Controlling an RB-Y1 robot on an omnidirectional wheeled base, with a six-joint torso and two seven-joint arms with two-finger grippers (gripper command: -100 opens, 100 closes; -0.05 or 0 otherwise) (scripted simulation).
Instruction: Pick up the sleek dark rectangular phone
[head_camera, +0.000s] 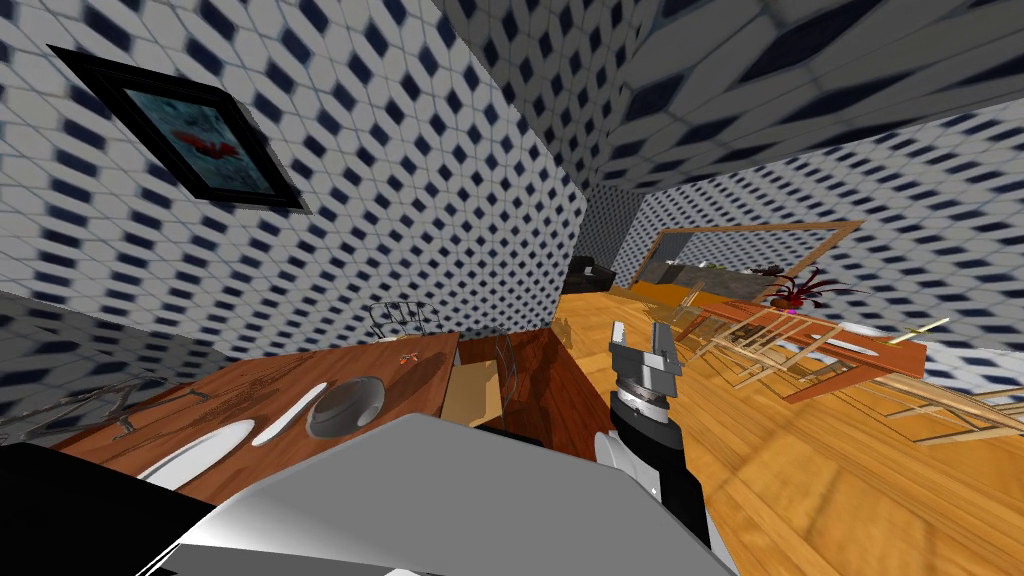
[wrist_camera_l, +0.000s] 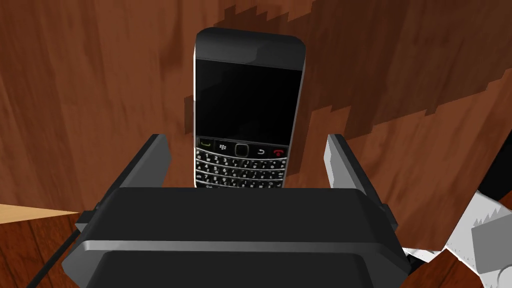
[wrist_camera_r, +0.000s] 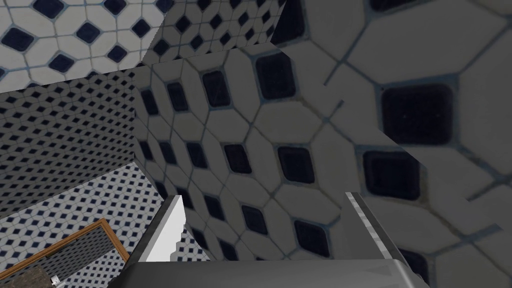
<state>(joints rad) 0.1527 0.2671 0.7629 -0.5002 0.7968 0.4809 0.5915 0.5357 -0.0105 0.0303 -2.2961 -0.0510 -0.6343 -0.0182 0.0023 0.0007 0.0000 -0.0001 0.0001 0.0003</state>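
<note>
On the brown wooden surface (wrist_camera_l: 90, 85), we are straddling the keypad end of the dark phone (wrist_camera_l: 248, 95) with the left gripper (wrist_camera_l: 247, 142), fingers spread clear of its sides. Its long axis is running straight away between them. The right gripper (head_camera: 640, 340) is idling at the right, also spread.

Head view: bright, even light. The wooden floor (head_camera: 850, 480) glows orange, while the tiled walls (head_camera: 400, 200) splay outward and their pattern stretches and smears toward the corners. The whole picture is tilted.

Left wrist view: warm, moderate light on a brown tabletop (wrist_camera_l: 90, 100). A dark shadow with a jagged, stair-stepped edge lies beyond the phone (wrist_camera_l: 248, 107), whose screen is flat black with a thin bright line along one side.

Right wrist view: dim, with a grey-shaded tiled wall (wrist_camera_r: 300, 150) and a brighter patch in one corner.
</note>
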